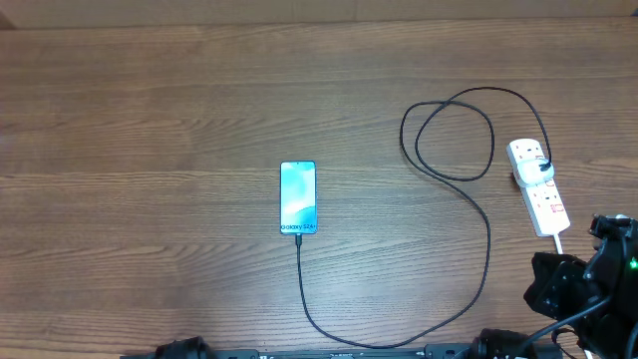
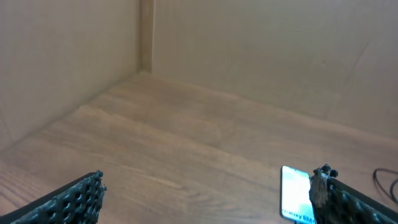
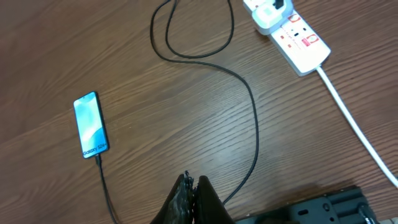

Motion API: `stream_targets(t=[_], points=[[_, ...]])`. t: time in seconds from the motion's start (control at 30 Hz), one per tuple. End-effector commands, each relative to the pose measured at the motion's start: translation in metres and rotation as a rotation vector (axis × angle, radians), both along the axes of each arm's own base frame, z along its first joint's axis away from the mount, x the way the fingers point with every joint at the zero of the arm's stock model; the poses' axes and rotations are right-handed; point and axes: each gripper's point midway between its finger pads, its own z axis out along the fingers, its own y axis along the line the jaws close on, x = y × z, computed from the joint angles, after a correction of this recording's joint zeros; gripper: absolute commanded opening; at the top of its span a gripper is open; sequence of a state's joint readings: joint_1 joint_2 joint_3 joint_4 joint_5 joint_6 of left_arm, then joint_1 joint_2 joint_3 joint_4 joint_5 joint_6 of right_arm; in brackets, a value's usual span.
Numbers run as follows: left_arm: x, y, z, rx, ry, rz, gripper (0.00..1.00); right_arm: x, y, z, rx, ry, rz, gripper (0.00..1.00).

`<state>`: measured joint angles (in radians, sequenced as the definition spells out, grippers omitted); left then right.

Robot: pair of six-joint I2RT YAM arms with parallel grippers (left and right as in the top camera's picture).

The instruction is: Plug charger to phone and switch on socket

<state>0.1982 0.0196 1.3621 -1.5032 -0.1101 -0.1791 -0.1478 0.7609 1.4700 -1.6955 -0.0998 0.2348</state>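
The phone [image 1: 298, 196] lies flat mid-table, its light-blue screen lit; it also shows in the right wrist view [image 3: 91, 124] and the left wrist view [image 2: 295, 192]. The charger cable [image 1: 487, 234] runs from the phone's near end, curves along the front edge, loops at the back right and ends in a plug seated in the socket [image 1: 538, 186]. The socket is a white power strip with red-marked switches [image 3: 292, 36]. My right gripper [image 3: 189, 184] is shut and empty, raised at the front right corner. My left gripper [image 2: 208, 186] is open and empty, left of the phone.
The socket's thick white cord [image 3: 356, 124] runs toward the front right edge. Beige walls [image 2: 261, 43] stand behind and to the left of the wooden table [image 1: 150, 150]. A dark arm base [image 3: 317, 208] sits at the front edge.
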Motion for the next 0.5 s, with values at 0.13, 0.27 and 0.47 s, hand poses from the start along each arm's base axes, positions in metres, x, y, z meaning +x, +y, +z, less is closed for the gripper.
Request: stream_targets(t=[0.13, 0.27, 0.47], points=[[-0.008, -0.002, -0.022, 0.002, 0.077, -0.001, 1.0, -0.03, -0.003, 0.014, -0.057, -0.149, -0.023, 0.04], [-0.012, -0.003, -0.036, -0.01, 0.138, -0.001, 1.0, -0.05, 0.0, 0.02, -0.07, -0.244, -0.025, 0.04], [-0.012, -0.003, -0.036, -0.01, 0.137, -0.001, 1.0, -0.055, 0.001, 0.027, -0.078, -0.31, -0.025, 1.0]])
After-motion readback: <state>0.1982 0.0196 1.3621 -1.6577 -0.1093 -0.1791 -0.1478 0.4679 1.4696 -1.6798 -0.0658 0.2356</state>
